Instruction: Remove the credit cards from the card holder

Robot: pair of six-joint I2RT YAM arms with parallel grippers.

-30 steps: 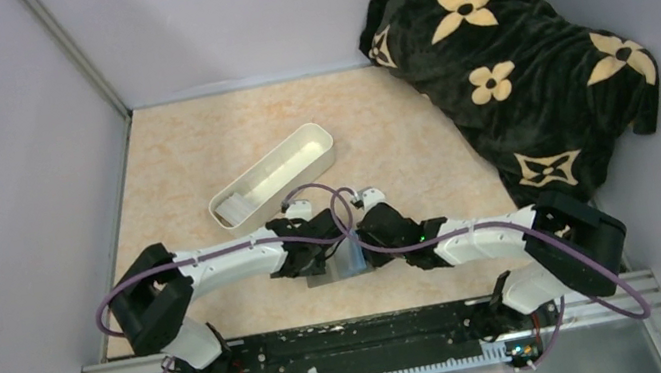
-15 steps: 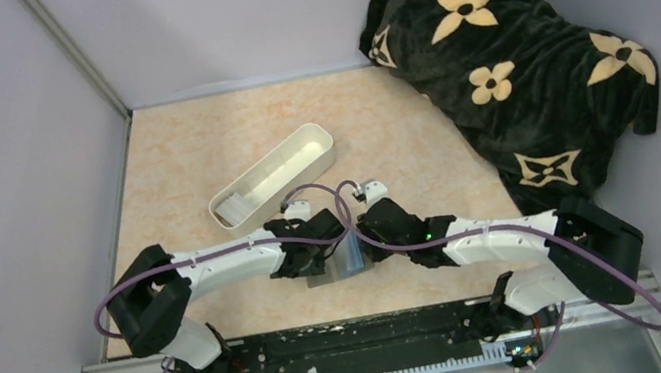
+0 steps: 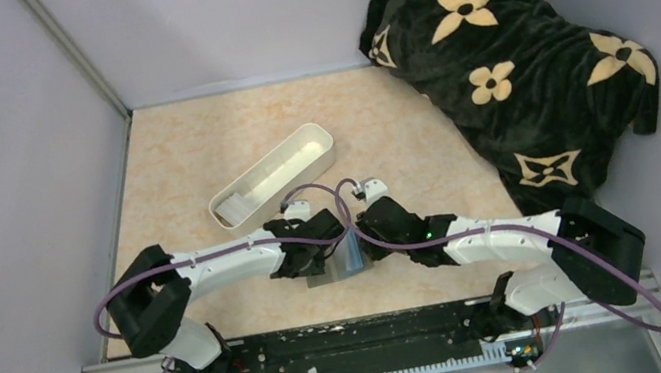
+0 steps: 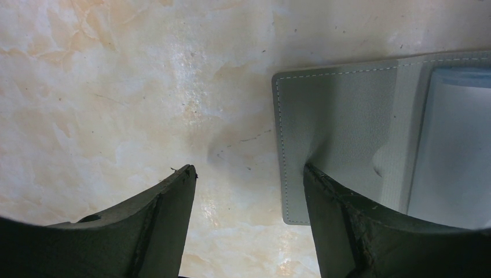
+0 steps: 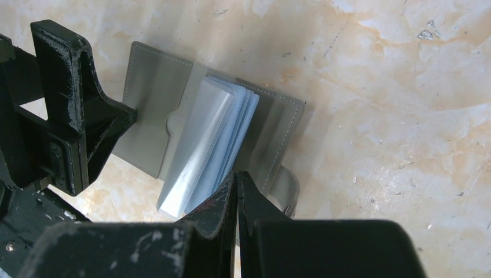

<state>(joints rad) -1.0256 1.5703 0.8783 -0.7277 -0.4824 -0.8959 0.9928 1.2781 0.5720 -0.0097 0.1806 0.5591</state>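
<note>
Beige marbled table (image 3: 200, 158) bears the open card holder (image 5: 150, 116) by its near edge. Left gripper (image 4: 249, 171) gapes wide, 1 finger (image 4: 359, 226) on the flap. Right gripper (image 5: 237, 176), pinched closed, meets the sleeves. Since 1 second ago, the right arm (image 3: 498, 242) has swung its elbow outward.

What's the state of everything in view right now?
Wallet: open, flat on the table, plastic sleeves fanned up.
Left tool: open, one finger on a wallet flap, the other off it.
Right tool: shut, tips at the sleeves' edge.
White tray: upright, pale flat item at one end.
Blanket: crumpled in the far right corner.
</note>
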